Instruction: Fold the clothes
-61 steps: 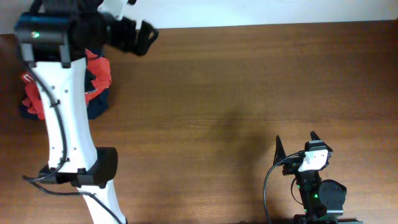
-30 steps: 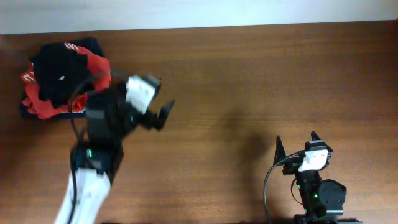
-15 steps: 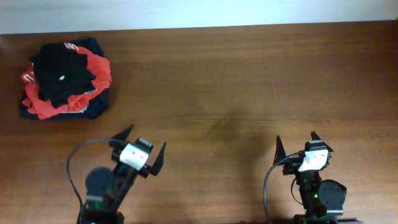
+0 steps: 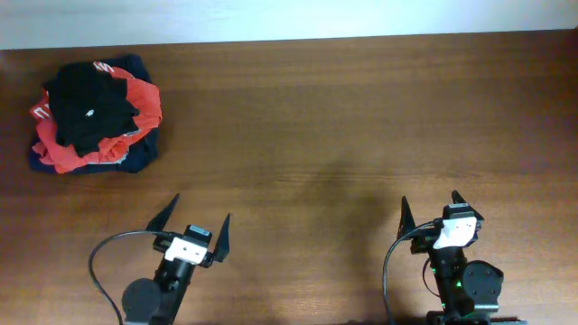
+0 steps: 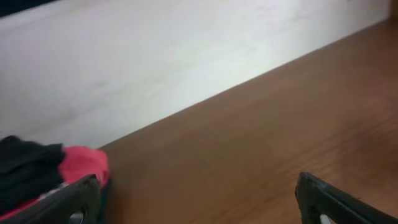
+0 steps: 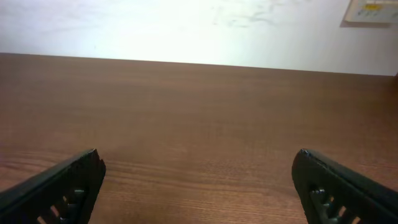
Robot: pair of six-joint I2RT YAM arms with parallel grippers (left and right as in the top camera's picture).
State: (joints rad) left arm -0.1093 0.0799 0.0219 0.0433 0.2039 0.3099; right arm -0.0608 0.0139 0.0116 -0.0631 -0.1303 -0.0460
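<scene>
Overhead, the black shirt [image 4: 88, 113] sits bunched on top of a red shirt [image 4: 143, 99] and a navy one [image 4: 137, 161] at the table's [image 4: 361, 108] far left corner, well apart from both arms. The left gripper [image 4: 199, 212] and right gripper [image 4: 430, 200] are spread wide, holding nothing. The shirt looks light and floppy (zero stiffness, I'd guess), so pinch an outer edge, not the middle. The left wrist view catches only the pile's side from low down. The right wrist view misses the clothes altogether.
</scene>
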